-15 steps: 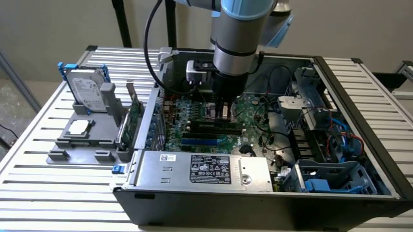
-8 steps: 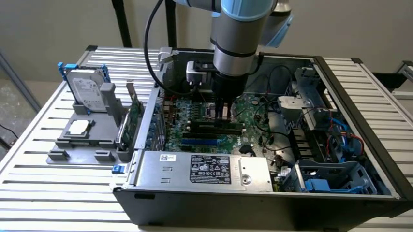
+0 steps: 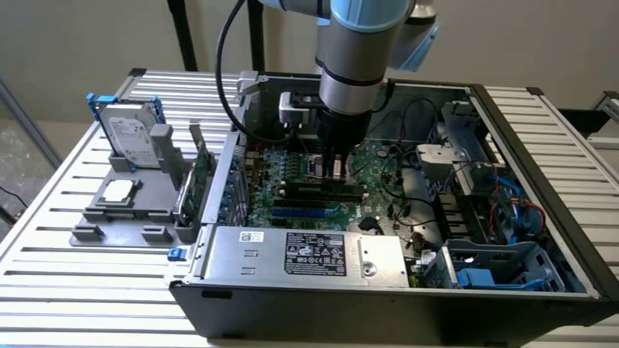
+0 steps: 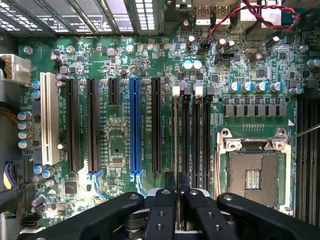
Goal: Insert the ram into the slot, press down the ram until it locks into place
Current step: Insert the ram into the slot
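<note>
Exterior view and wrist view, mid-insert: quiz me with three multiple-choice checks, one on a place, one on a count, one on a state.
1. Where does the silver hard drive in its blue frame stand?
A. On the grey plastic fixture outside the black computer case, at the exterior view's left
B. On the power supply
C. Flat on the motherboard

2. In the wrist view, how many of the green motherboard's long slots are blue?
A. None
B. One
C. Three

3. What state is the metal-framed processor socket in?
A. Under a heatsink and fan
B. Uncovered, with no cooler on it
C. Buried under cables

Key: 1 A, the drive stands upright on the fixture beside the case. 2 B, a single long blue slot sits among black ones and a white one. 3 B, its bare contact grid shows inside the frame.
</note>
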{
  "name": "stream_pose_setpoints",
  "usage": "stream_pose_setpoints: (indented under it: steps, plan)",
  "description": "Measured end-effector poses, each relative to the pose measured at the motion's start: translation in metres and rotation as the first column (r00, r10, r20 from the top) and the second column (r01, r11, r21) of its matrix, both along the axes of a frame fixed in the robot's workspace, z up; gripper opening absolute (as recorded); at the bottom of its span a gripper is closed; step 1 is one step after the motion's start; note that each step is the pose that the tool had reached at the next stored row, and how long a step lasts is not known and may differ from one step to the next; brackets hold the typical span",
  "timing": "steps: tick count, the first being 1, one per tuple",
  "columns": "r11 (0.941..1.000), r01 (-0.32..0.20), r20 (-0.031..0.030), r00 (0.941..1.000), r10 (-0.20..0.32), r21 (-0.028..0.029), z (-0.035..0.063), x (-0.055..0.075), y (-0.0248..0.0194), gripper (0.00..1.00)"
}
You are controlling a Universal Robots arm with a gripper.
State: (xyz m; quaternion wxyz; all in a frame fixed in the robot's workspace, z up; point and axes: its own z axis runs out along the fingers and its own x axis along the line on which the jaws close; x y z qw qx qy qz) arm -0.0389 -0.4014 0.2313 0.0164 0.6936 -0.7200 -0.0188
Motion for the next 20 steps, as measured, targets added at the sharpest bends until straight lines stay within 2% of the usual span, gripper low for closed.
stream_pose_setpoints:
  steps: [20]
  plan:
    - [1.0000,0.005,0.0000,1.0000,-0.005,0.0000,-0.0027,-0.0004,0.0006,0.13]
